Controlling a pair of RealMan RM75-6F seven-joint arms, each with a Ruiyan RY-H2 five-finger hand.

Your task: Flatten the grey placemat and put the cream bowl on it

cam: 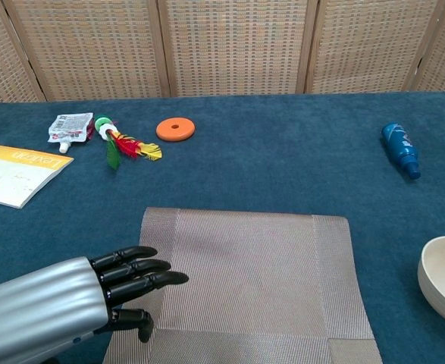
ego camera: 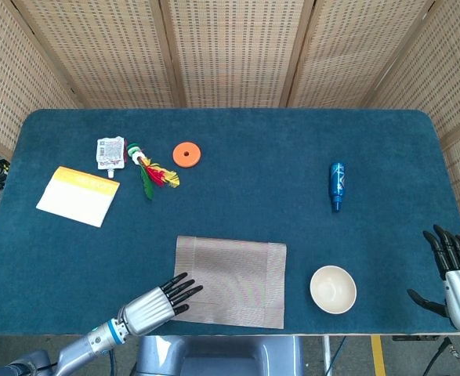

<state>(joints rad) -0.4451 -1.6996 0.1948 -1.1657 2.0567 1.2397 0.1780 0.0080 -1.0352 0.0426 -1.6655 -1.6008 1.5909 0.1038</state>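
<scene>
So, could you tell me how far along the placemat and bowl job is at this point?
Done: the grey placemat looks spread out flat. In hand: the left hand reaches over its near left corner with fingers extended, though contact is unclear. Left: the cream bowl sits on the table right of the mat, untouched; the right hand is open beyond it.
</scene>
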